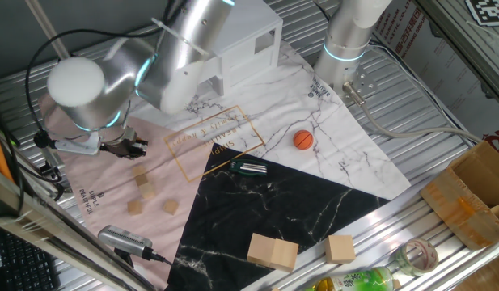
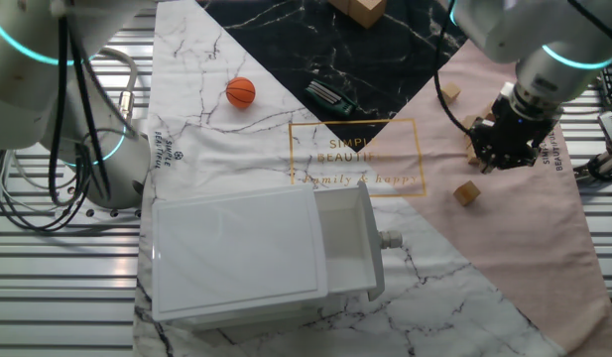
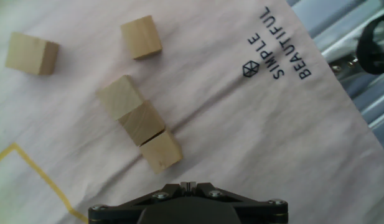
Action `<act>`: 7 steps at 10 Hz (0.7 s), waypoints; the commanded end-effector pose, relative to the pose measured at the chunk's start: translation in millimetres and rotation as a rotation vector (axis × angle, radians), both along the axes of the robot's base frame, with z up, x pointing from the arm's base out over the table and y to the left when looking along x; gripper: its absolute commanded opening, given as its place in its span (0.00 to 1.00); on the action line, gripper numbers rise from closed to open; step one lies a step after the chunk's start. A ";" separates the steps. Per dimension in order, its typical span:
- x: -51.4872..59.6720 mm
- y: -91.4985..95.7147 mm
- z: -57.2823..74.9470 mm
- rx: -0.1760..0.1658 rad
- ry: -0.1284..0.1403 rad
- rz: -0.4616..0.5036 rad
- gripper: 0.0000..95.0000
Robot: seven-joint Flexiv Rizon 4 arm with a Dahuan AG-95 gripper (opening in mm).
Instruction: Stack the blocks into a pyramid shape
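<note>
In the hand view, five small wooden blocks lie on the pink cloth [image 3: 241, 149]: one block [image 3: 32, 53] at far left, another [image 3: 141, 37] to its right near the top, then a diagonal row of three touching blocks [image 3: 139, 122] below. The end effector [image 3: 187, 186] hangs over the cloth just beside the lowest block of the row; its jaws are closed. In one fixed view, an orange ball [image 1: 303, 139] rests further right on white marble cloth [image 1: 330, 129].
</note>
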State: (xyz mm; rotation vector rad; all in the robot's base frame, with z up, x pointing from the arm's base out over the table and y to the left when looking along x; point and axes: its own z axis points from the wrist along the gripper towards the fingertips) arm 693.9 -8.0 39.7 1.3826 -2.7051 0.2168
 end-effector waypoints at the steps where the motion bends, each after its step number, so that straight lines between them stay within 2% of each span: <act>1: 0.3 0.2 0.1 0.029 0.002 -0.002 0.00; 7: 0.3 0.2 0.1 0.056 0.005 -0.029 0.00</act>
